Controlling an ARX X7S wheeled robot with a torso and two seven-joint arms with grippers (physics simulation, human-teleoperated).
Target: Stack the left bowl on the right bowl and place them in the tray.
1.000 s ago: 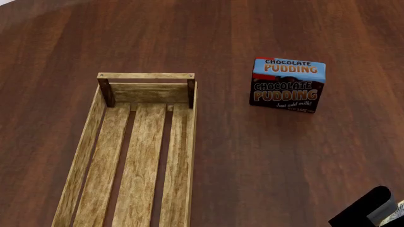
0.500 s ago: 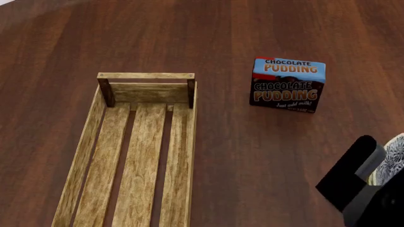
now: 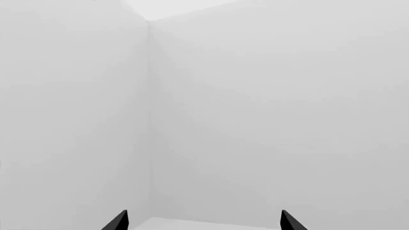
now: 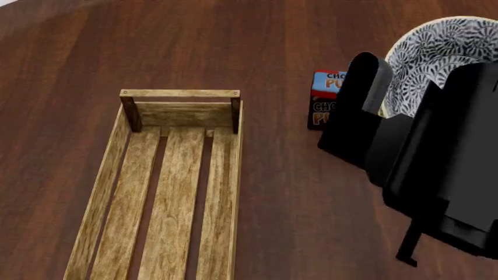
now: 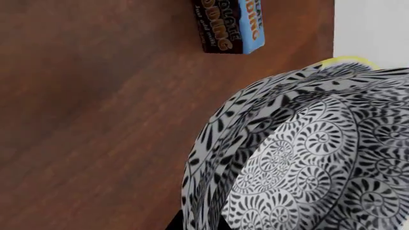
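Observation:
A black-and-white patterned bowl (image 4: 435,52) hangs above the table at the head view's upper right. My right gripper (image 4: 379,99) is shut on its near rim. Up close, the right wrist view shows two nested rims, so the bowls (image 5: 307,153) look stacked, with the right gripper (image 5: 198,223) pinching the rim edge. The tray (image 4: 125,122), a long light-wood slatted crate, lies at the left with nothing in it, well apart from the bowls. My left gripper (image 3: 204,223) is open, facing blank white walls, and does not show in the head view.
A chocolate pudding box (image 4: 327,93) stands on the dark wood table (image 4: 272,204) right of the tray, half hidden behind my right arm; it also shows as the pudding box (image 5: 230,26) near the table's edge.
My right arm has risen from the lower right corner, carrying the patterned bowl up and away over the table. It now covers part of the pudding box. The tray has not moved.

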